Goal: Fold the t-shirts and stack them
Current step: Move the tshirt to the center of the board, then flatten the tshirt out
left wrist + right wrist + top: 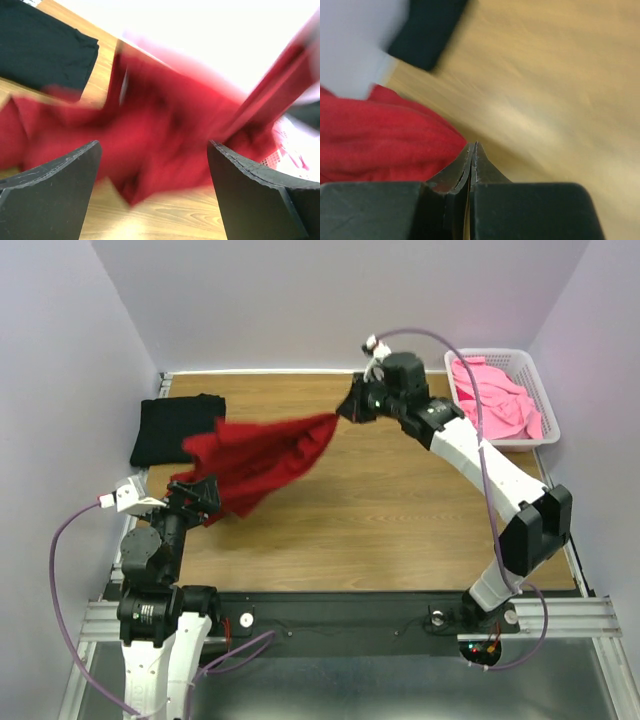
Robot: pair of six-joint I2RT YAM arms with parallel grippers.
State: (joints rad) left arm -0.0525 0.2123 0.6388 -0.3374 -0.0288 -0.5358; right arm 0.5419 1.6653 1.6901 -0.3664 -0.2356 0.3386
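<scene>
Red t-shirt over black t-shirt edge

White-shelled arms, black joints, purple cables, matte black end effectors.

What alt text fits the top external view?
A bunched red t-shirt stretches from the shut right gripper down toward the open left gripper, above a wooden table. A folded black t-shirt lies at the far left, and pink t-shirts fill a white basket at the far right.

Pale lilac walls enclose a wood-grain table edged by aluminium rails.
</scene>
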